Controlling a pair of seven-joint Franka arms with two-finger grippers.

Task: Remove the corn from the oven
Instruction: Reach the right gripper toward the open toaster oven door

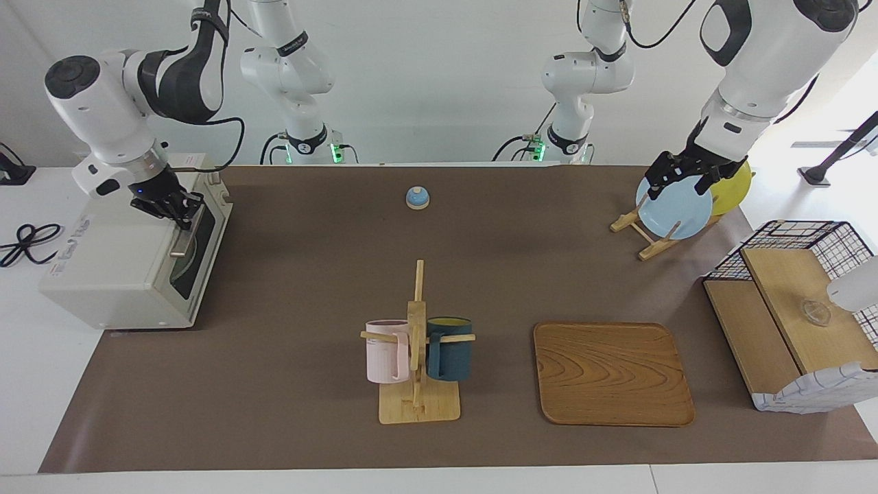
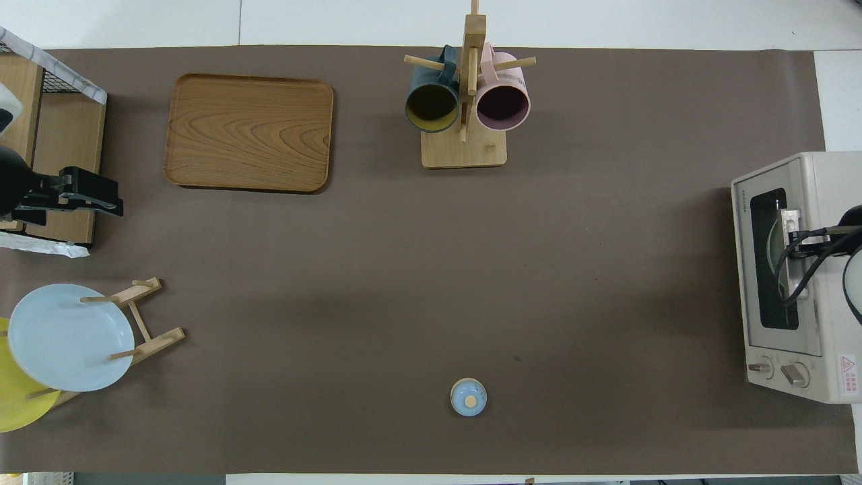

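Your right gripper sits at the oven's upper front edge, right at the metal bar handle of the dark glass door, and its fingertips are closed together — whether they actually pinch the handle or only rest against it, you cannot tell from either view. The oven stands at the right arm's end of the table, with its door closed. The corn does not show anywhere; through the glass you make out only a pale curved shape that cannot be identified, so where the cob lies relative to the gripper cannot be told. Your left gripper hangs with its fingers spread wide and holding nothing, near the light blue plate that stands in the wooden rack at the left arm's end — that arm waits. In the overhead view the same gripper shows beside the wire-and-wood basket.
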